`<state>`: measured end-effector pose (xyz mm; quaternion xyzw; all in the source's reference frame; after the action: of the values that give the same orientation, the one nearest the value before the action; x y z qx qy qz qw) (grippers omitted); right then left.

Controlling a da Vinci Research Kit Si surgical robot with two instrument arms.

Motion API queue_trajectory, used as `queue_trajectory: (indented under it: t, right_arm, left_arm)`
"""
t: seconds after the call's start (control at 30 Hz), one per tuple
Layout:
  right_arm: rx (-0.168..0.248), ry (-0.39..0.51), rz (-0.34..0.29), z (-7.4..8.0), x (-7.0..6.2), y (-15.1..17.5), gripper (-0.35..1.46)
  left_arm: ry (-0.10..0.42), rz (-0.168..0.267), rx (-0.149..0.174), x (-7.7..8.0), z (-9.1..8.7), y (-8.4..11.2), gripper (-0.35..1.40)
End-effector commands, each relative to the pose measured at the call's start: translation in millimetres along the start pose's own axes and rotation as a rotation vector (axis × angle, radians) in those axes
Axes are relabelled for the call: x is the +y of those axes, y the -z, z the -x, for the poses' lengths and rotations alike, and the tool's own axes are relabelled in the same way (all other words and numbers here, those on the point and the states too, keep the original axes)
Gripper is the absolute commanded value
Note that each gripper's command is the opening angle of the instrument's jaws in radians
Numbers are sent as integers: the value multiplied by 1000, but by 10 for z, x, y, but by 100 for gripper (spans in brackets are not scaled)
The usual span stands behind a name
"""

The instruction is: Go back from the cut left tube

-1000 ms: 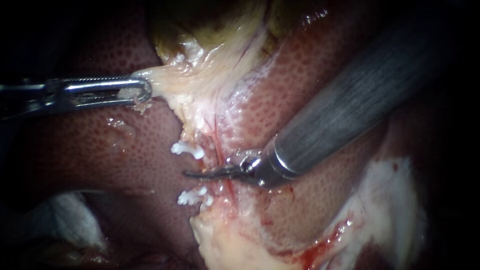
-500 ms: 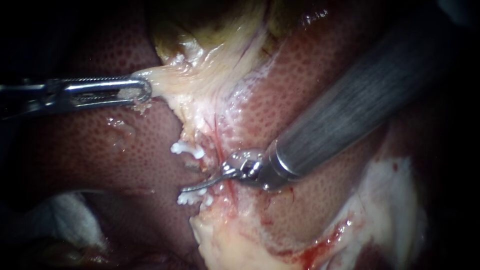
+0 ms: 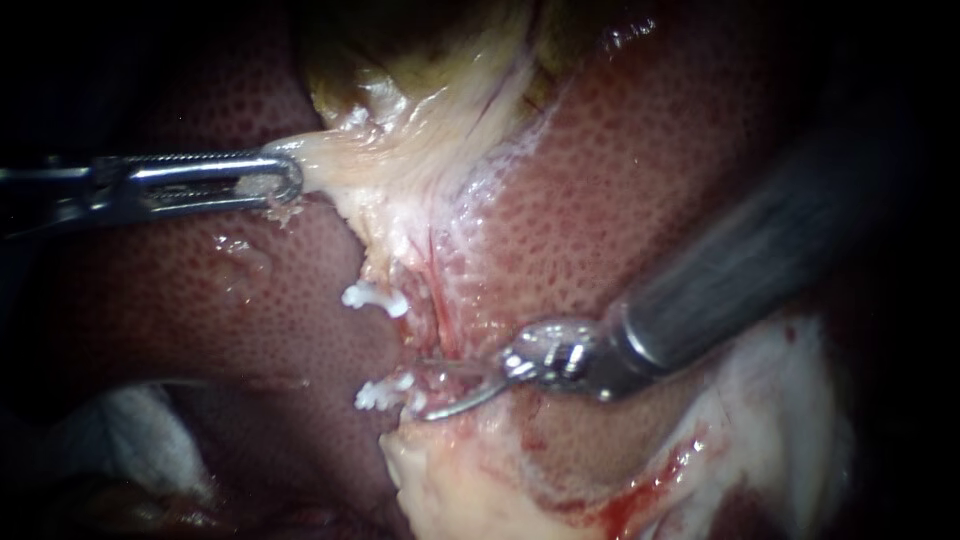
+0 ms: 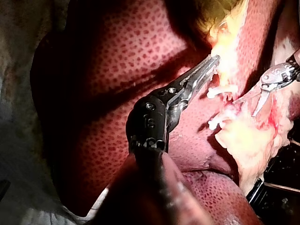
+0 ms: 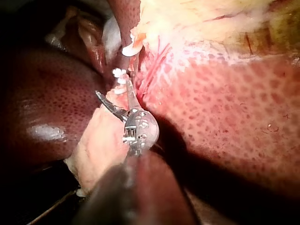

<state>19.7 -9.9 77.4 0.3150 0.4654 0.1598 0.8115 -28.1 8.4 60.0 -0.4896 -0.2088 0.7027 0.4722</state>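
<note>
The left instrument (image 3: 270,185) reaches across the liver (image 3: 200,290). Its end effector is clamped on the pale tissue (image 3: 335,165), probably to keep the field taut. Next comes the cut left tube (image 3: 400,285), its ends apart, each bearing one of the white clips (image 3: 375,298). Just beside the lower clip, the right instrument (image 3: 440,385) has its end effector's curved blades parted and empty, free to back away.

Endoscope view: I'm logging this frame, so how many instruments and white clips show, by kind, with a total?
Instruments: 2, the left instrument with jaws shut on pale tissue, the right instrument with jaws open.
White clips: 2, the upper clip and the lower clip.
Total: 4.
</note>
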Motion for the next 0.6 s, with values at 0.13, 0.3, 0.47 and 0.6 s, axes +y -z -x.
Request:
queue_trajectory:
  t: [0.13,0.3,0.47,0.6]
  right_arm:
    - [4,65,61,-3,-1,46,143]
    - [35,104,110,-15,2,96,143]
    - [53,150,163,-32,1,127,143]
    - [59,172,200,-41,-2,142,143]
  left_arm:
    - [1,0,0,0,0,0,-35]
    - [1,0,0,-1,0,-1,-35]
    - [1,-1,1,0,1,-2,-35]
    - [0,-2,1,0,2,-4,-35]
